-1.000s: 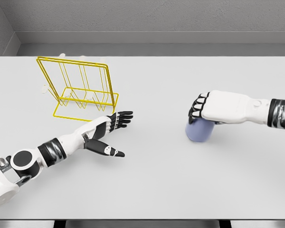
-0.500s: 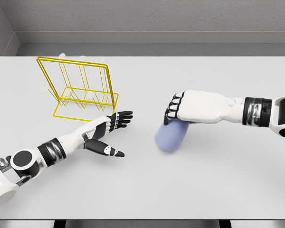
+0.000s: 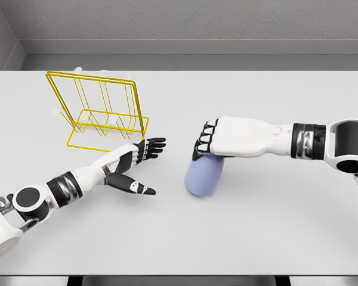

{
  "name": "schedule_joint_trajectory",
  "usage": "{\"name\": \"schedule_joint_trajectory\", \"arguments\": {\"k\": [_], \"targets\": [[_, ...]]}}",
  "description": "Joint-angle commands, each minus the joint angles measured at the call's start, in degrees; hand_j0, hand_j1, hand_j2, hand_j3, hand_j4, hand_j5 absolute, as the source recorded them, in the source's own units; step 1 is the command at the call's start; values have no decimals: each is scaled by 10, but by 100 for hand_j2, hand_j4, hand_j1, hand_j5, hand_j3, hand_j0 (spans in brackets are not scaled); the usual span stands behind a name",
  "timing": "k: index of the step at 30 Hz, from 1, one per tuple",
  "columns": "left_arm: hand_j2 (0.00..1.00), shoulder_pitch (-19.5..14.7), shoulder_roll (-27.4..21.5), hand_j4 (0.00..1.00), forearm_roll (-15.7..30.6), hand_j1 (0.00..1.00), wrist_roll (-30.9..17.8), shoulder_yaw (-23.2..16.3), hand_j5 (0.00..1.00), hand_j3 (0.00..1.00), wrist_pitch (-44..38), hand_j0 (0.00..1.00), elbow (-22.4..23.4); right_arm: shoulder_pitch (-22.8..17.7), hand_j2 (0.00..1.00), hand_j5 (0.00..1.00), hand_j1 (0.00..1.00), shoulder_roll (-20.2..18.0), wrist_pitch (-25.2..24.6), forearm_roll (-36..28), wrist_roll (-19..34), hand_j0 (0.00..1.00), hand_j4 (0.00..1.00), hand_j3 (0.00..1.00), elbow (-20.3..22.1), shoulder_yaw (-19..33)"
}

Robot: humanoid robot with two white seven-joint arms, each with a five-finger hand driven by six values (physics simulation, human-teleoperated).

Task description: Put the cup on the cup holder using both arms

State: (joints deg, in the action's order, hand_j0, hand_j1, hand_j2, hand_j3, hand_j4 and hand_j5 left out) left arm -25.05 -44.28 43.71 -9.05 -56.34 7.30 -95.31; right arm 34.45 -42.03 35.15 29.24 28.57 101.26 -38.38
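A pale blue cup [image 3: 204, 174] hangs tilted just above the white table, near its middle. My right hand [image 3: 210, 142] is shut on the cup from above, fingers curled over its upper end. My left hand [image 3: 144, 161] lies open to the left of the cup, fingers spread and thumb pointing right, with a clear gap between it and the cup. The yellow wire cup holder [image 3: 101, 110] stands at the back left, behind the left hand.
The white table [image 3: 268, 232] stretches wide on all sides, with its front edge at the bottom of the view. A grey wall runs behind the table. A few faint pale shapes sit by the holder's left side and top.
My right hand has carried the cup leftward toward the table's middle, and the cup has tilted further. The left hand has barely moved.
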Motion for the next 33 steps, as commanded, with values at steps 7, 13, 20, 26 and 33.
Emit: {"name": "schedule_joint_trajectory", "arguments": {"k": [7, 13, 20, 26, 33], "targets": [[100, 0, -1, 100, 2, 100, 0, 3, 100, 100, 3, 100, 1, -2, 100, 100, 100, 0, -1, -3, -1, 100, 100, 100, 0, 0], [100, 0, -2, 100, 2, 100, 0, 2, 100, 100, 3, 100, 1, -3, 100, 100, 100, -27, -1, 0, 0, 100, 100, 100, -1, 31], [100, -2, 1, 100, 1, 100, 0, -1, 100, 100, 2, 100, 1, -80, 100, 100, 100, -79, -1, -52, -3, 100, 100, 100, -120, 199], [100, -1, 23, 100, -1, 100, 0, -3, 100, 100, -2, 100, 6, -126, 100, 100, 100, -115, -1, -190, -3, 100, 100, 100, -198, 254], [100, -6, 42, 100, -12, 100, 0, -17, 100, 100, -5, 100, 5, -206, 100, 100, 100, -52, -1, -199, 3, 100, 100, 100, -171, 330]]}}
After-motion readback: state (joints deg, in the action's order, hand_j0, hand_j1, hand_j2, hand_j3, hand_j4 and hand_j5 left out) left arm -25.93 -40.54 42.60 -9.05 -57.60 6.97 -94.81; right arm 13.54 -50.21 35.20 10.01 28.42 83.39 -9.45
